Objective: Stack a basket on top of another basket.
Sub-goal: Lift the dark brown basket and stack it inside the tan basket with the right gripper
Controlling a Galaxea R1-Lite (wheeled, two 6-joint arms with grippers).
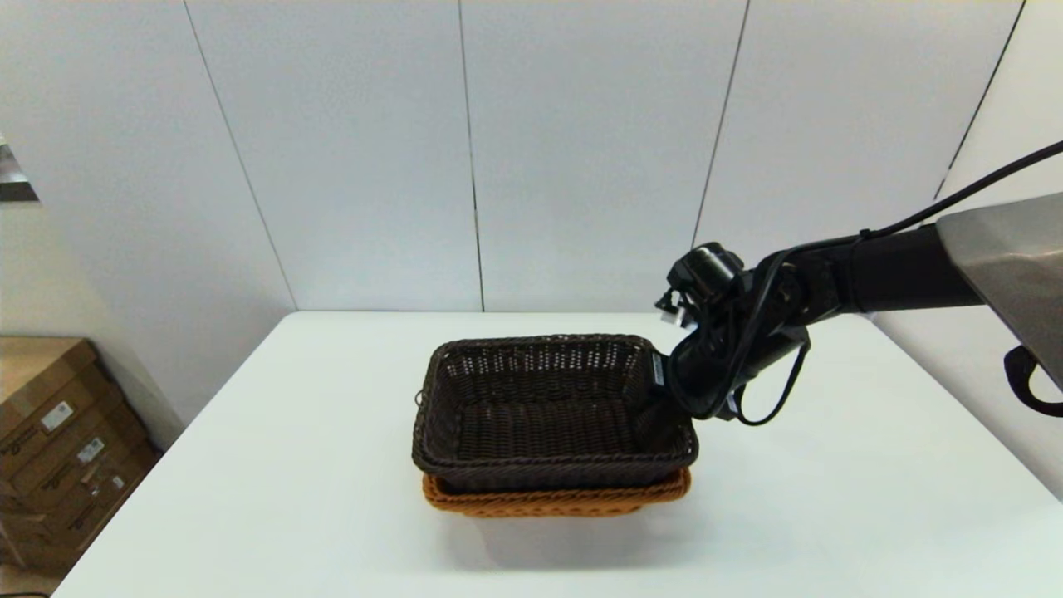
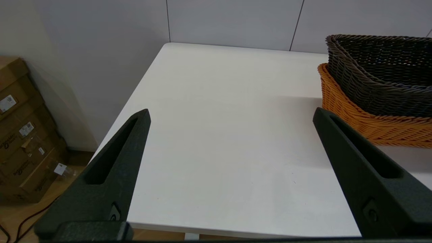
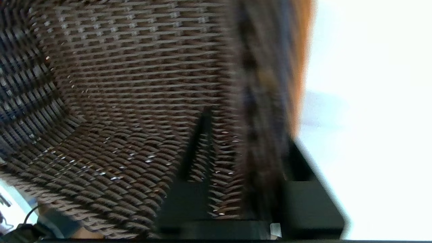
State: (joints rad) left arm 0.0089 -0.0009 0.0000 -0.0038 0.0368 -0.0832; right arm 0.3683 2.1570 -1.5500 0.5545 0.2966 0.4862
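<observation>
Right gripper (image 3: 236, 162) is letting go of the dark basket's (image 1: 544, 415) wall, one finger inside, one outside, centre-right of the head view.

Left to right: the left gripper (image 2: 231, 116) idles low in its own view, fingers spread wide, holding nothing; dead centre, the dark basket sits nested in the orange-tan basket (image 1: 556, 501) on the white table (image 1: 249, 465). Placement looks about done. Next up, I'd say: finish releasing that wall and lift clear without dragging the stack.

dark brown woven basket (image 1: 548, 415), orange-tan woven basket (image 1: 556, 501), seemingly plain white table (image 1: 291, 465)
</observation>
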